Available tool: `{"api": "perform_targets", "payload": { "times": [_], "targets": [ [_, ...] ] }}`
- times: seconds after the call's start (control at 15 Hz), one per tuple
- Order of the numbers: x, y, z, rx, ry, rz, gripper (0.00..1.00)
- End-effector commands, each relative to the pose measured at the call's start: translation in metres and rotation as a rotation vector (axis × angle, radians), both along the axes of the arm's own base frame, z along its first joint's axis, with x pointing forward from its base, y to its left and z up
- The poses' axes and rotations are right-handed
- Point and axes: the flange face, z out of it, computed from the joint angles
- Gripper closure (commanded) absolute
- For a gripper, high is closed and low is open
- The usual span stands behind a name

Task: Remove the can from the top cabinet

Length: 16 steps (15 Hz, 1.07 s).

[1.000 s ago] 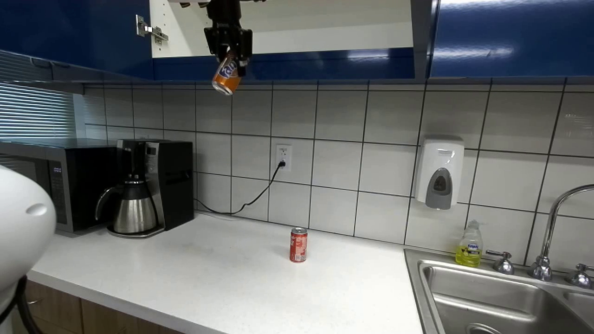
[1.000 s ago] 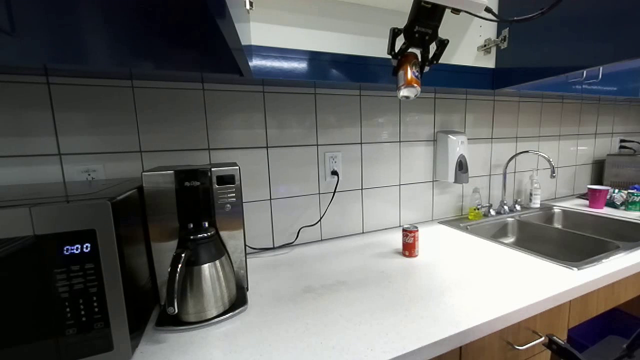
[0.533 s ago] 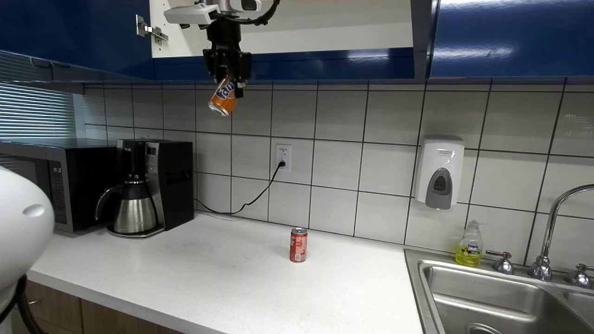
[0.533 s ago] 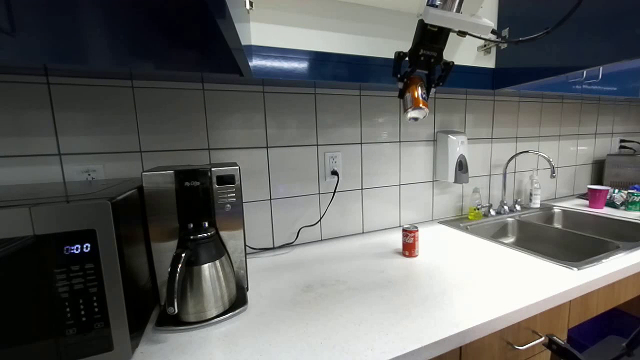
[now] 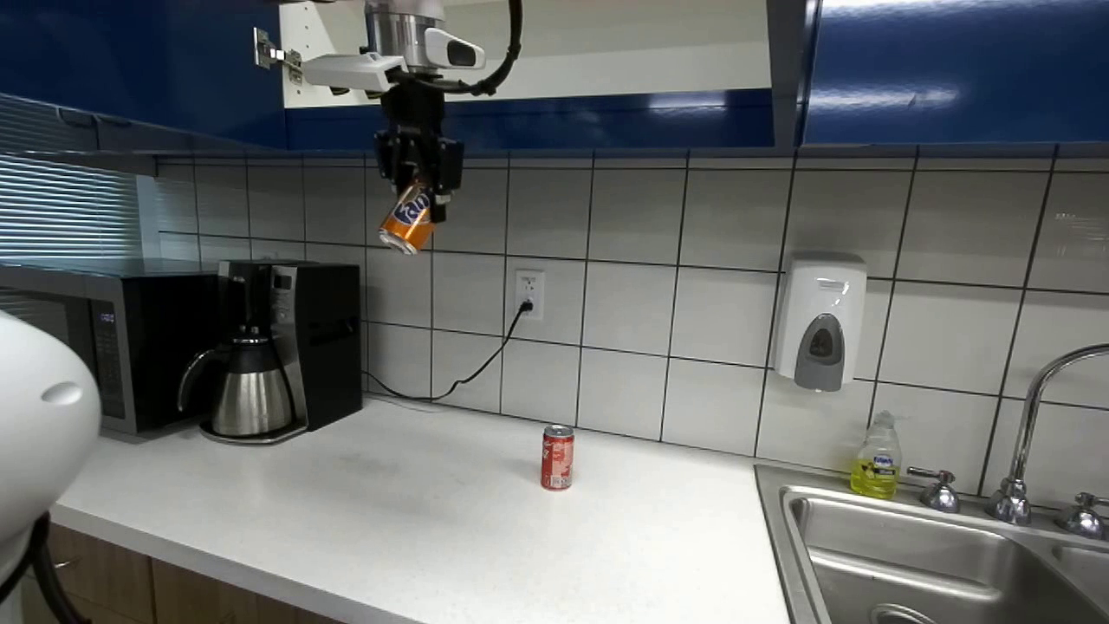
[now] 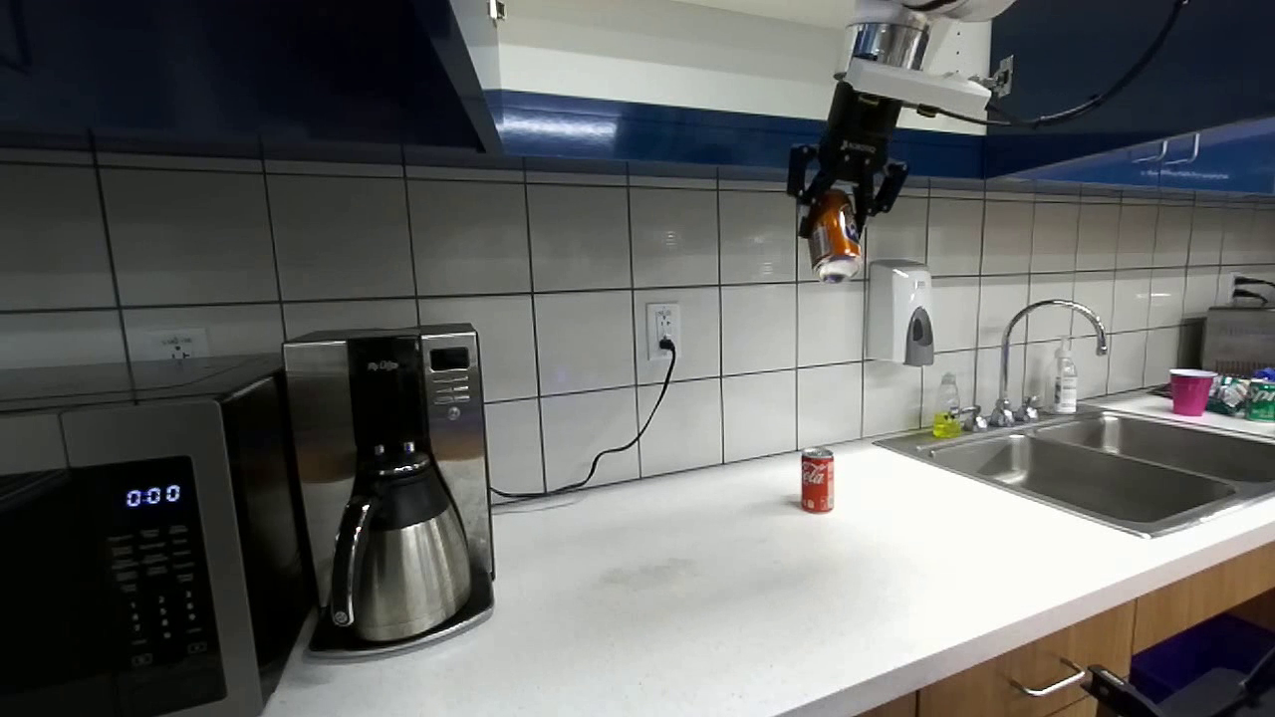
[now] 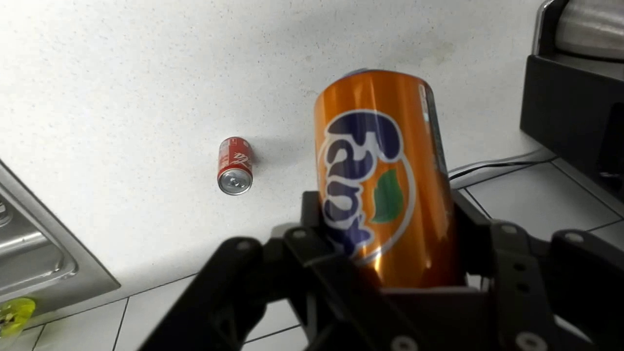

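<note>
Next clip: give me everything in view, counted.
top cabinet: one open, blue, overhead
counter: one, white, below top cabinet
orange can: one, orange, tilted, above counter
red can: one, red, upright on counter
microwave: one, black and grey, on counter
coffee maker: one, black and silver, beside microwave
carafe: one, silver and black, in coffee maker
outlets: at least three, white, on tiled wall
soap dispenser: one, white and grey, wall-mounted
sink: one, steel grey, in counter
faucet: one, silver, at sink
yellow bottle: one, yellow, by sink
pump bottle: one, white, by sink
cup: one, pink, past sink
green can: one, green, past sink
wooden fronts: several, brown, below counter
gripper: one, black, around orange can
arm: one, white, above gripper
</note>
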Motion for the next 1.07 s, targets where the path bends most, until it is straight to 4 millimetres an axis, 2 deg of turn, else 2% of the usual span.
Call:
{"api": "perform_targets", "payload": {
  "times": [0.0, 0.27, 0.53, 1.0],
  "targets": [
    [-0.006, 0.001, -0.024, 0.020, -0.016, 0.004, 0.62],
    [0.000, 0.000, -0.080, 0.012, 0.019, 0.003, 0.62],
    [0.009, -0.009, -0.142, -0.006, 0.021, 0.012, 0.62],
    [0.043, -0.027, -0.256, -0.032, 0.011, -0.017, 0.62]
  ]
}}
